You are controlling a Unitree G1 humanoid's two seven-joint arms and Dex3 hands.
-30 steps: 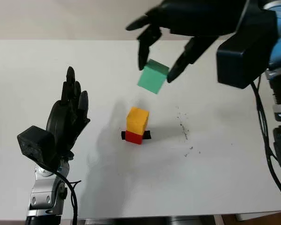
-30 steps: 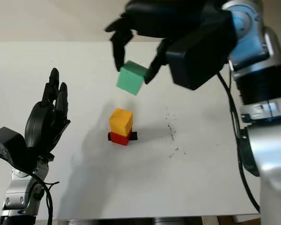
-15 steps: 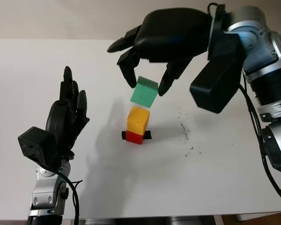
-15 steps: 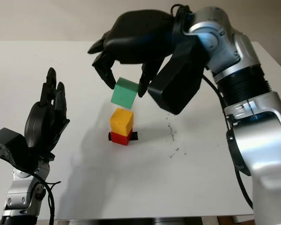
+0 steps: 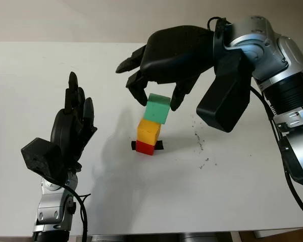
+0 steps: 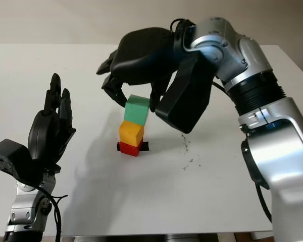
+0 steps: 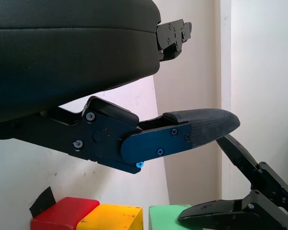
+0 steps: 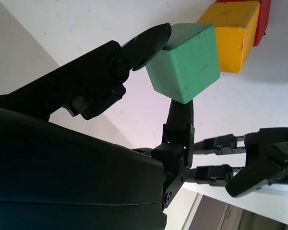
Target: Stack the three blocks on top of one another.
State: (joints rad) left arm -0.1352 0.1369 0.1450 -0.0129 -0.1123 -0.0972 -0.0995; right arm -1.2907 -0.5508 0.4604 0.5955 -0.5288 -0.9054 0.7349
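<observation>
The right hand (image 5: 156, 96) pinches the matte green block (image 5: 157, 108), a cube sitting slightly askew directly above the yellow block (image 5: 148, 130), which sits on the red block (image 5: 144, 147) mid-bench (image 5: 141, 201). The left hand (image 5: 73, 128) is open, upright at left.

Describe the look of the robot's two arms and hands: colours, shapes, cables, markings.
Both hands, the left hand and the right hand, are matte black with a rounded shell and slim jointed fingers ending in textured pads. Each wrist carries a boxy black camera housing. The right forearm is silver metal with a black ribbed band and blue accents; thin black cables run along both arms.
</observation>
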